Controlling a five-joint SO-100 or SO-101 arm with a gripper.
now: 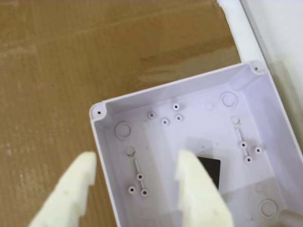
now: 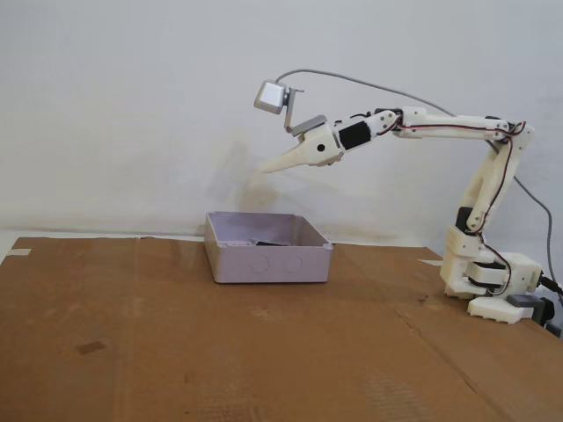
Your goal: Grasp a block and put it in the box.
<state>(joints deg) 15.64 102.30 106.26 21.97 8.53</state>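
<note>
A pale open-topped box (image 2: 268,265) stands on the cardboard, left of the arm's base. In the wrist view its rim (image 1: 165,88) fills the right half. A dark block (image 1: 211,169) lies flat on the box floor, partly hidden behind one finger. In the fixed view it shows as a dark sliver (image 2: 264,243) over the rim. My gripper (image 1: 137,165) is open and empty. One cream finger is over the cardboard outside the box's left wall and the other is over the box. In the fixed view the gripper (image 2: 266,168) hangs well above the box, pointing left and down.
Brown cardboard (image 2: 176,352) covers the table. The arm's white base (image 2: 488,283) sits at the right edge. A white wall stands behind. A white strip (image 1: 236,28) runs along the cardboard's edge in the wrist view. A small dark mark (image 2: 89,347) lies on the cardboard.
</note>
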